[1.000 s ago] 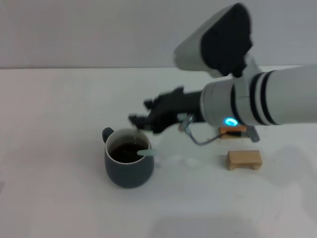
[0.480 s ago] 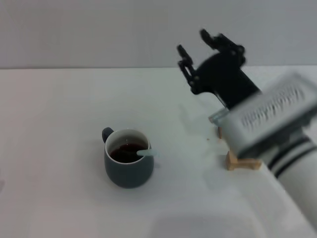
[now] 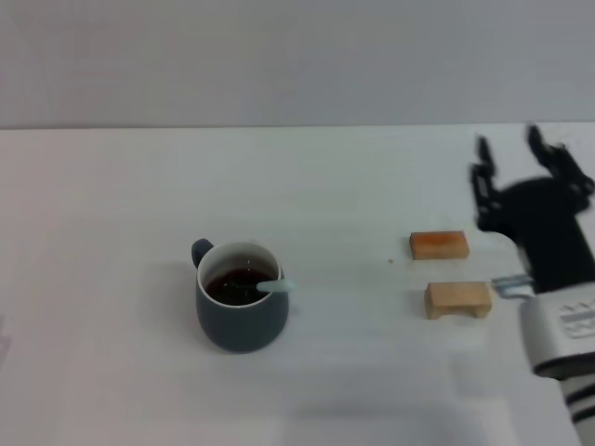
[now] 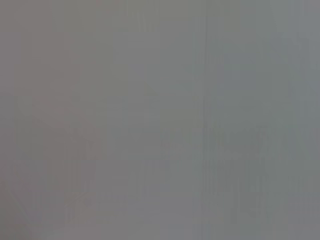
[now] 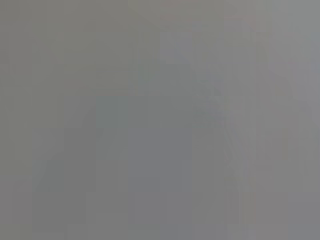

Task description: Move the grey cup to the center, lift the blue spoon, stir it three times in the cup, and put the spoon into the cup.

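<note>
A: So, what sits nearest on the white table (image 3: 112, 372)?

B: The rounded slate-grey ceramic mug (image 3: 241, 318) with dark brown liquid; the slim spoon with a pale blue handle (image 3: 272, 287) stands inside it, leaning on the rim.

A: And the fingers?

B: The black right gripper (image 3: 525, 158) hangs at the table's right edge, fingers spread wide, holding nothing.

A: Near the mug?

B: Well apart; two tan wooden blocks (image 3: 457, 299) lie between them. The left gripper is out of sight.

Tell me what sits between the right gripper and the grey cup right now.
Two tan wooden blocks lie between the open right gripper and grey cup, shown in the head view.
</note>
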Tool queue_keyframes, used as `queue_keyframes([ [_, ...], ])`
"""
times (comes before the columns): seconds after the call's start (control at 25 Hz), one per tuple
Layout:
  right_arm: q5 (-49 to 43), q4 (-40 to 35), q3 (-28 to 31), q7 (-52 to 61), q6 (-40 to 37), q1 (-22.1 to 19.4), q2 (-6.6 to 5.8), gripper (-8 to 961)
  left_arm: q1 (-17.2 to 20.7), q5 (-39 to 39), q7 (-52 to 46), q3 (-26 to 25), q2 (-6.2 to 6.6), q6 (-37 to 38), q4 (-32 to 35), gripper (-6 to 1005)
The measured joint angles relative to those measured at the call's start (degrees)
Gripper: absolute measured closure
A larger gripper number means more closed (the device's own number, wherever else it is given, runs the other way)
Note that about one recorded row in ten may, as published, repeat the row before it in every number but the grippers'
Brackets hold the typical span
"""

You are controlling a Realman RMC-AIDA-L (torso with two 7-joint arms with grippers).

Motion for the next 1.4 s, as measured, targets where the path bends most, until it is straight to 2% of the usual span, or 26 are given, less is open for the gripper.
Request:
queue_keyframes([
  [0.12,1.1,-2.2,-0.4,4.1,-2.1,-0.5,-0.07,367,-0.2,0.0,0.1,0.0,0.03,0.1,0.0,135],
  [0.2,1.3,-5.2,-0.2,11.3,-4.2,-1.7,-0.1,358,-0.4,0.0,0.1,0.0,0.06,0.0,0.0,135],
  [0.44,1.4,-8.9,-0.1,17.2,-6.5,-2.5,-0.14,330,-1.1,0.0,0.2,-0.1,0.09,-0.4,0.0,135],
  [0.6,1.4,-13.2,-2.7,19.9,-15.3,-3.8,-0.05,312,-1.3,0.0,0.5,-0.2,0.08,-0.8,0.0,135],
  [0.76,1.4,-16.9,-3.8,25.0,-18.7,-3.4,-0.07,273,-1.4,-0.1,0.6,-0.3,0.02,-1.5,0.0,135],
  [1.4,1.3,-18.3,-4.2,26.2,-18.1,-2.0,0.03,252,-1.9,-0.1,0.8,0.0,-0.06,-2.2,0.0,135],
])
